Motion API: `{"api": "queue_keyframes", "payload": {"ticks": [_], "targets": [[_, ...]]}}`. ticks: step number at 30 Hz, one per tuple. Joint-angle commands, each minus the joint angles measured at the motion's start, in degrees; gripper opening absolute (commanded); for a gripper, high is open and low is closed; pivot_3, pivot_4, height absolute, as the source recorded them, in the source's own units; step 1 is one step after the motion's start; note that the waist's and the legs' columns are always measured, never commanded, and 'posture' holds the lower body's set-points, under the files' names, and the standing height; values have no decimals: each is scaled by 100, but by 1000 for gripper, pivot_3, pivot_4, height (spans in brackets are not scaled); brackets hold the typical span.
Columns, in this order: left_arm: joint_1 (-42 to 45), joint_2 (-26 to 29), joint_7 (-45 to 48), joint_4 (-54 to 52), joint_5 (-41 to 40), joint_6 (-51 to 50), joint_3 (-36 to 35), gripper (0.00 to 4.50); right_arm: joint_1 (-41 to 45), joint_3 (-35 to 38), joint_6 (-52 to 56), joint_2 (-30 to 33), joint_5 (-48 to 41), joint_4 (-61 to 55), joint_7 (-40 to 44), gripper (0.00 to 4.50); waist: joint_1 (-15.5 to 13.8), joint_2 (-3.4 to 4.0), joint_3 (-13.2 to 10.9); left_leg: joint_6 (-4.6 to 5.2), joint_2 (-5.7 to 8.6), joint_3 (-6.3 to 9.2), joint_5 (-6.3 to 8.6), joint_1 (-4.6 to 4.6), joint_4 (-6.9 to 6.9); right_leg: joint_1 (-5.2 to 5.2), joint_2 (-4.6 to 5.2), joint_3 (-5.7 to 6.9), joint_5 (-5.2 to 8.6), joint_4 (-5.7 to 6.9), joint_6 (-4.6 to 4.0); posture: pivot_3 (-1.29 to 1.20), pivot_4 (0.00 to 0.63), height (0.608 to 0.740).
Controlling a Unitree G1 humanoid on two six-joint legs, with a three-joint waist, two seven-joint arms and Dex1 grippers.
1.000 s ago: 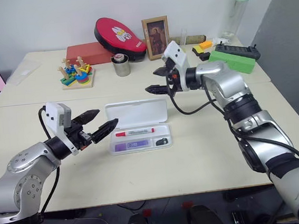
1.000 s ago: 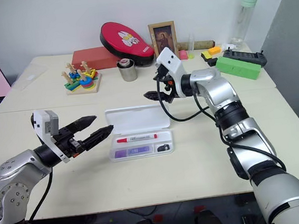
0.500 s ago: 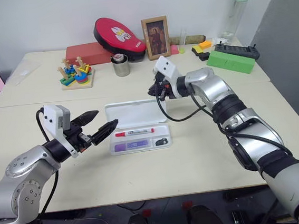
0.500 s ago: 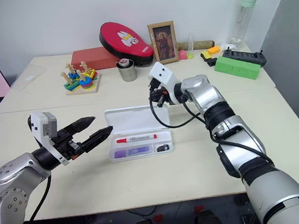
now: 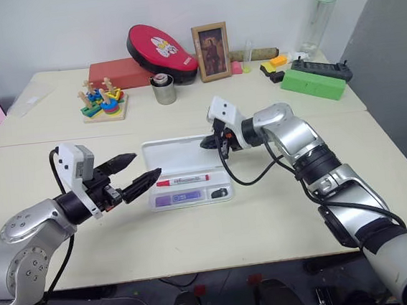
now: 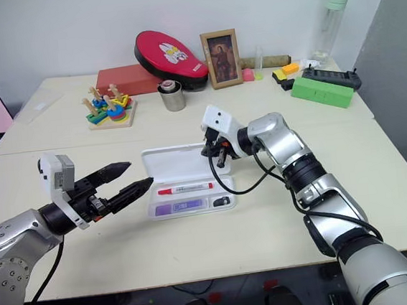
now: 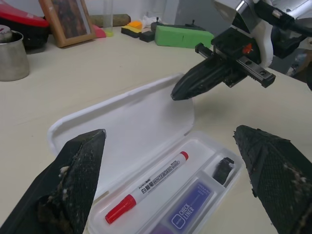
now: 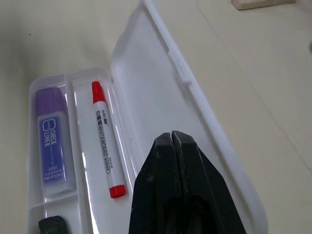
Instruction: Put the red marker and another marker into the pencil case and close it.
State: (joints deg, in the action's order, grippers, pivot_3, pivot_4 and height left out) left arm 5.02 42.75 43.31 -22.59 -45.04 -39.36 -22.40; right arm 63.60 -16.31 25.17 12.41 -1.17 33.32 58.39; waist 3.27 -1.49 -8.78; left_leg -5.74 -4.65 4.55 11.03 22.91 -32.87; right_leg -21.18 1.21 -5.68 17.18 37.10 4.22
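The white pencil case [image 5: 179, 158] lies open at the table's middle, its lid flat behind the tray. In the tray lie the red marker [image 5: 183, 180] and, in front of it, the other marker, a purple highlighter [image 5: 179, 197]. My right gripper [image 5: 206, 143] is shut with nothing in it, its tip low at the lid's far right corner; whether it touches the lid I cannot tell. The right wrist view looks past its fingertips [image 8: 171, 141] onto the red marker [image 8: 105, 141] and the lid. My left gripper [image 5: 146, 166] hangs open just left of the case.
A small black object [image 5: 220, 193] sits in the tray's right compartment. Along the back stand a wooden stacking toy [image 5: 103, 99], a metal cup [image 5: 163, 88], a red pouch [image 5: 162, 48], a picture frame [image 5: 212, 51], a green box [image 5: 314, 83] and a bottle [image 5: 322, 15].
My right gripper has shut and come down and nearer, from above the table's back to the lid's far right corner. The left gripper has stayed put, open.
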Motion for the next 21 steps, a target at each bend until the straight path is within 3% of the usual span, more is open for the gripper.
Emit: {"api": "queue_keyframes", "payload": {"ticks": [1,11,21], "targets": [[27,104,79,-143,-100,58,-143,4500,467,451,59,-48,-231,43,-231,6,0,-1,0,0,0,0,0,0,0,0,0,0,0,-1,0,0,150,740],[98,109,87,-141,-148,71,-206,4500,780,112,-805,-215,530,1588,-920,6,-1,-7,2,0,1,-1,0,1,1,-1,1,-1,0,-3,-1,0,150,740],[149,86,71,-195,-234,143,-252,4500,545,-5,-758,-118,466,972,106,6,4,-6,2,0,0,0,0,-1,3,-2,0,-1,0,-1,-1,0,150,740]]}}
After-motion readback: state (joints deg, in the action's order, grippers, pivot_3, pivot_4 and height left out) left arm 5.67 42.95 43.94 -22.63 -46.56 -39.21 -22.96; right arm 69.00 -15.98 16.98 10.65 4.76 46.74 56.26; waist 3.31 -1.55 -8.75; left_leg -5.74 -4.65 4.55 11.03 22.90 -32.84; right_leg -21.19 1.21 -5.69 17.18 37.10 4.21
